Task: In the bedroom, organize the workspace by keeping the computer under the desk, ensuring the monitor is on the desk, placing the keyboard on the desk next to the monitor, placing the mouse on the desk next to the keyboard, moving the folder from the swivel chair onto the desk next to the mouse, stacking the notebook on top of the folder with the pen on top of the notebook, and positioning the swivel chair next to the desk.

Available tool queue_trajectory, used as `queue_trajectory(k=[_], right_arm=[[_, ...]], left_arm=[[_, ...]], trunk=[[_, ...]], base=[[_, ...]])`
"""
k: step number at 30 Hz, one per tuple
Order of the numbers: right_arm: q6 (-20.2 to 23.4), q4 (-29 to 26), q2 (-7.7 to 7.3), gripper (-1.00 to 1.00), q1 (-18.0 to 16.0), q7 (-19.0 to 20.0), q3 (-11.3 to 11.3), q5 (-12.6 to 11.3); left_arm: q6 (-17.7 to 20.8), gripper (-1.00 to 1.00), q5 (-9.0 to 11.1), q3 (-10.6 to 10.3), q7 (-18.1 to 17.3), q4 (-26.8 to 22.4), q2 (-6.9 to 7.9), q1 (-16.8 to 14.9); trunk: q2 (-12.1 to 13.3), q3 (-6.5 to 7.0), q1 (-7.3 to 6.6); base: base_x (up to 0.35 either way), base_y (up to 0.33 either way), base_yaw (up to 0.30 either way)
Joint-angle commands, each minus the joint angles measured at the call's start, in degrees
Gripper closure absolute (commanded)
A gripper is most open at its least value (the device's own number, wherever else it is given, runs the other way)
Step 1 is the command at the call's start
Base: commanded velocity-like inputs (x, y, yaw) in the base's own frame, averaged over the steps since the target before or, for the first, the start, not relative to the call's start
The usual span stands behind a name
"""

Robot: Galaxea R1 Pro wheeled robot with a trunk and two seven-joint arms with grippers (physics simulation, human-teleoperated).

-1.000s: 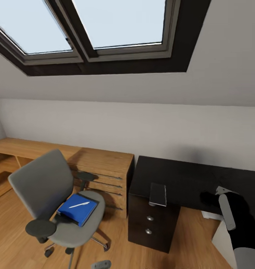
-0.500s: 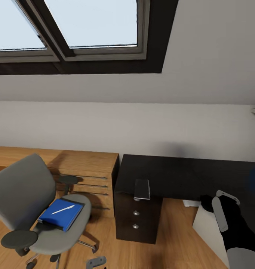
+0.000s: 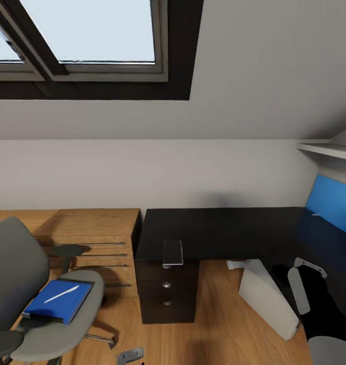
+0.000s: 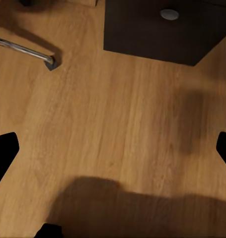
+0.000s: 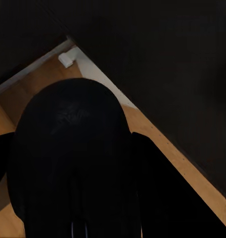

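Observation:
The grey swivel chair (image 3: pixel 15 284) stands at the left with the blue folder (image 3: pixel 59 302) on its seat and the white pen (image 3: pixel 61 294) lying on the folder. The long black desk (image 3: pixel 218 230) runs along the wall, and a thin grey notebook (image 3: pixel 173 252) rests at its front edge above the drawers. The pale computer (image 3: pixel 267 299) leans tilted on the floor beneath the desk. My right gripper (image 5: pixel 73 163) is shut on the black rounded mouse (image 5: pixel 73 148), over the desk's edge (image 5: pixel 167 59). My left gripper (image 4: pixel 113 153) hangs wide open over the wooden floor.
A light wooden drawer cabinet (image 3: pixel 87 238) stands between chair and desk. The desk's drawers carry silver knobs (image 3: pixel 166 285). A blue wall panel (image 3: pixel 330 200) and a white shelf (image 3: pixel 327 149) sit at the right. A chrome chair leg (image 4: pixel 23 49) lies near the left gripper.
The camera has turned to the right, so the whole picture slid left. The chair now sits at the left edge, and the blue panel and shelf have come into view.

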Motion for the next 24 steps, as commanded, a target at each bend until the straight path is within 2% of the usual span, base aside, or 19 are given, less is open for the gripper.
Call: queue_trajectory(k=[1,24], right_arm=[[0.04,-0.01,-0.02,1.00,-0.04,-0.66,0.01,-0.74],[-1.54,0.42,0.05,1.00,-0.04,-0.59,0.27,-0.72]], left_arm=[[-0.31,-1.00,0.41,-0.74,0.41,-0.05,0.01,-0.10],[-0.31,-1.00,0.55,-0.93,0.26,-0.05,-0.17,-0.10]], trunk=[[-0.08,-0.10,0.02],[-0.08,-0.10,0.02]], base=[[0.000,0.000,-0.298],[0.000,0.000,-0.296]])
